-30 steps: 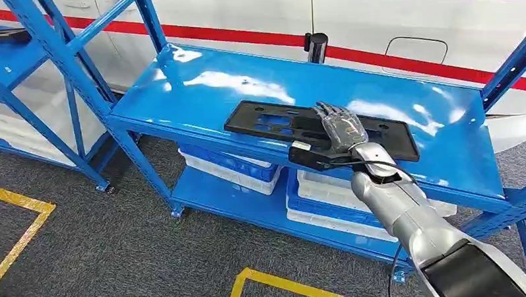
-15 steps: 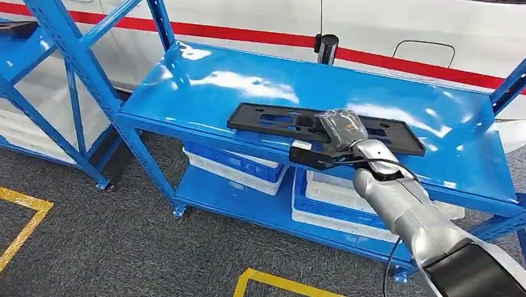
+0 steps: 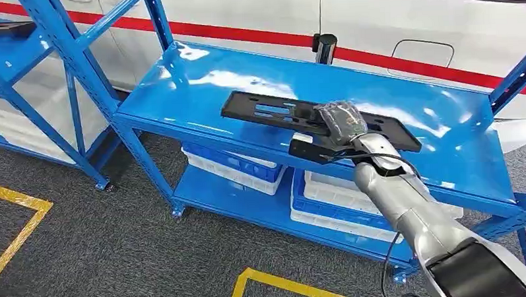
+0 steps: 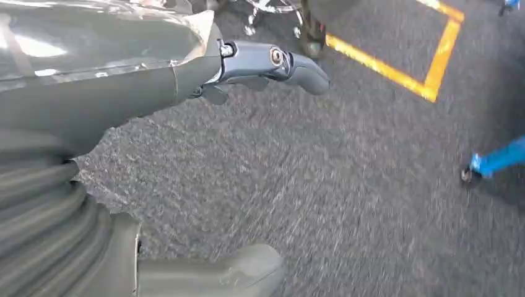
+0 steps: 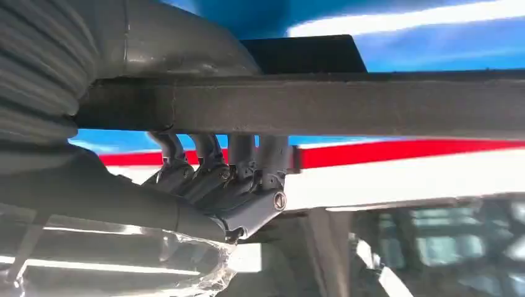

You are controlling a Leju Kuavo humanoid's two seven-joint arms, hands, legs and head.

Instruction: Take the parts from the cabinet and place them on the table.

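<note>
right hand point(image 3: 342, 124) wraps its fingers point(image 5: 241, 151) over the near long edge of the black plate point(image 3: 279, 113), thumb under, so it lifts tilted off the blue shelf point(image 3: 198, 78) near its front edge. left hand point(image 4: 124, 74) hangs over carpet, fingers loosely apart, holding nothing.

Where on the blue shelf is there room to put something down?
The shelf is bare left of the plate, behind it toward the black post, and at the right end. The front middle is crowded by the plate and the right hand.
</note>
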